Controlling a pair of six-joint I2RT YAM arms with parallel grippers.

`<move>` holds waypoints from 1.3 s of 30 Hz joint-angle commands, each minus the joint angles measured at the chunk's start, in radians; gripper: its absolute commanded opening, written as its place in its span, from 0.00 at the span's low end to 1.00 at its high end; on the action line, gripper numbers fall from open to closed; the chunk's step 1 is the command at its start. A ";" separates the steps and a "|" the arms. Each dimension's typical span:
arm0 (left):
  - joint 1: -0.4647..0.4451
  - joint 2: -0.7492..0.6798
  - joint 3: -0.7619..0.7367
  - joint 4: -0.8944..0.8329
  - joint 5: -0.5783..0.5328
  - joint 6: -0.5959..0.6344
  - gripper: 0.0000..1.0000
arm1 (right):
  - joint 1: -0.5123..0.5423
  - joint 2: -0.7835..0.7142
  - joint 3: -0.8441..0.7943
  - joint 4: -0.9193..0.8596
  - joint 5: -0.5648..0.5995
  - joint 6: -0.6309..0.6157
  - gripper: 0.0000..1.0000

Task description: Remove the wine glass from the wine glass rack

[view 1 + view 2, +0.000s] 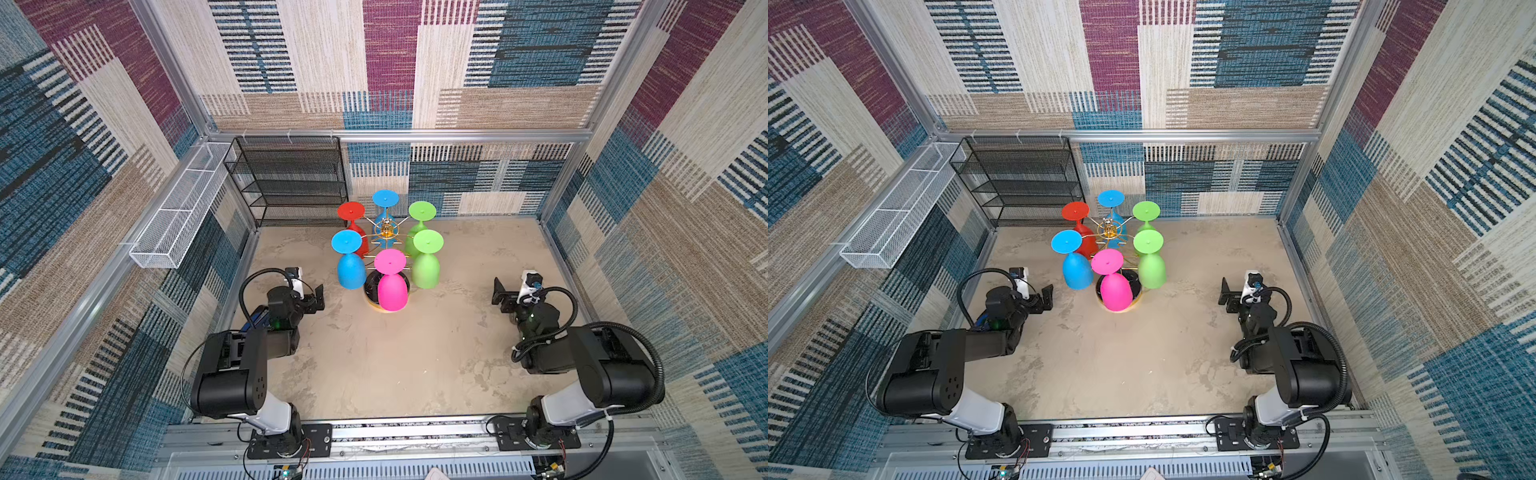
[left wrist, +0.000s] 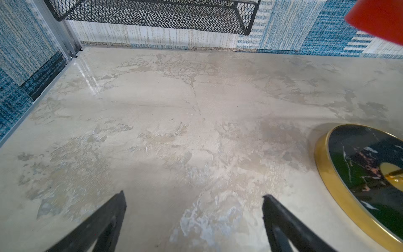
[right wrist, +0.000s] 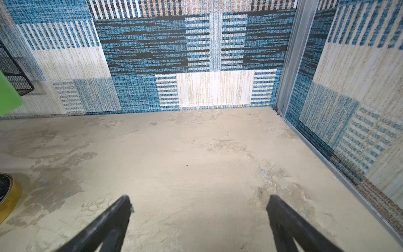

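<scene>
A robot lab test cell, folks: an aluminium frame [image 1: 457, 135] boxes in the tabletop [image 1: 395, 353], and carpet tiles [image 1: 390, 50] cover every wall. A left arm [image 1: 232, 374] and a right arm [image 1: 602, 374] sit bolted to a rail [image 1: 415, 431] along the near edge. A wine glass rack [image 1: 387, 230] stands mid-table, toward the far side.

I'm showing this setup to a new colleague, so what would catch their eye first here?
The gold wine glass rack, in the middle toward the back, holds six upside-down glasses in red, blue, green and pink. Behind it to the left stands a black mesh shelf unit; the left claw and right claw flank the rack, both open and empty.
</scene>
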 commanded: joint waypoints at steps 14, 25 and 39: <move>0.009 -0.002 0.000 0.013 0.025 0.008 0.99 | 0.002 0.000 0.007 0.024 -0.010 -0.002 0.99; 0.010 -0.004 -0.005 0.019 0.031 0.008 0.99 | 0.002 0.000 0.006 0.024 -0.010 -0.002 0.99; 0.020 -0.455 0.059 -0.273 -0.265 -0.517 0.99 | -0.007 -0.315 0.457 -0.921 -0.235 0.537 0.99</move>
